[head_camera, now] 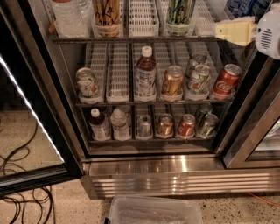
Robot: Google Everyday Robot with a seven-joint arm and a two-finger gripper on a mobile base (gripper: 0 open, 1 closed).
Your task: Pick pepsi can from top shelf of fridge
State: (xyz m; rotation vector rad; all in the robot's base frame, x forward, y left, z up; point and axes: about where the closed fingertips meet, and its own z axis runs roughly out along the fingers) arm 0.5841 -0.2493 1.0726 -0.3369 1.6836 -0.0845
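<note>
The gripper [223,31] hangs at the right end of the top shelf [131,39] of the fridge [175,166]; if it is wide or narrow, I cannot tell. One pepsi can [239,8] stands just behind it. The middle shelf [131,104] carries five cans and one bottle [145,72].

Tool [224,30] at the upper right edge of the view. Pale cream-yellow up front: a flat, smooth slab narrowing to a blunt, squared-off end, slightly darker along the lower edge. Behind it, a rounded white plastic housing [270,22], cut off by the frame. On the housing's face, a patch of fine parallel vent slots [265,38], grey in shadow.
</note>
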